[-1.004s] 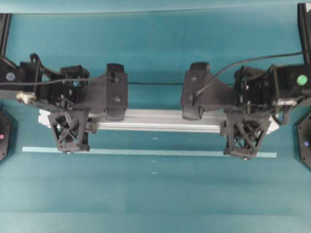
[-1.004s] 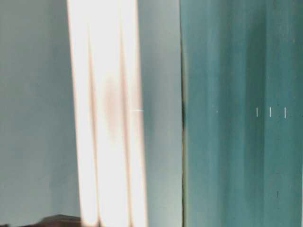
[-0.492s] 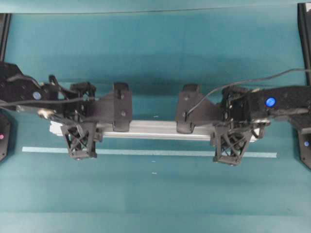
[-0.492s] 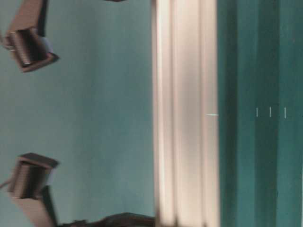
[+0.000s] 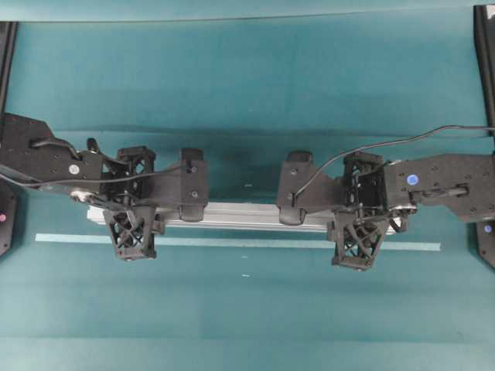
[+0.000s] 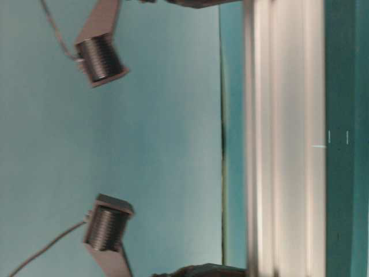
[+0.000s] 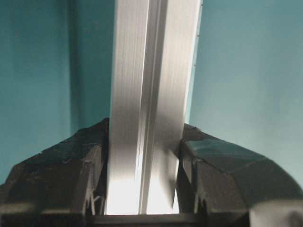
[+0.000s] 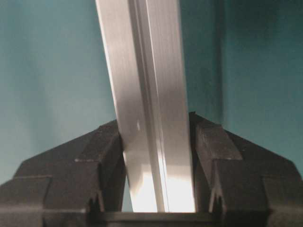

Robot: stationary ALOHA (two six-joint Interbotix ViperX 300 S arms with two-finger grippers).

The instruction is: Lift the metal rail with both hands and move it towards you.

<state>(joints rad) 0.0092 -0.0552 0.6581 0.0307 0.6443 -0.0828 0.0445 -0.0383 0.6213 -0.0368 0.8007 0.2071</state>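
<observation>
— Two grippers were on the metal rail (image 5: 241, 216) when we looked: the left gripper (image 5: 132, 236) near one end, the right gripper (image 5: 356, 243) near the other.

— Why so far apart, did we think?

— We judged that a long bar carried from both ends would stay level and not swing. It lay crosswise over the teal worktop (image 5: 247, 317), just beyond the pale tape strip (image 5: 240, 243), about parallel to it.

— Were the jaws clamped?

— Both wrist views showed that. In the left one the rail (image 7: 147, 118) ran straight between the black fingers (image 7: 71, 175), pressed on both sides; in the right one the rail (image 8: 149, 109) was squeezed likewise but leaned a little.

— And overhead?

— From there the arms hid the contact, though only that view showed both ends and the strip. The table-level view gave a blurred bright bar (image 6: 285, 138), seemingly off the surface; we could not be sure.
</observation>
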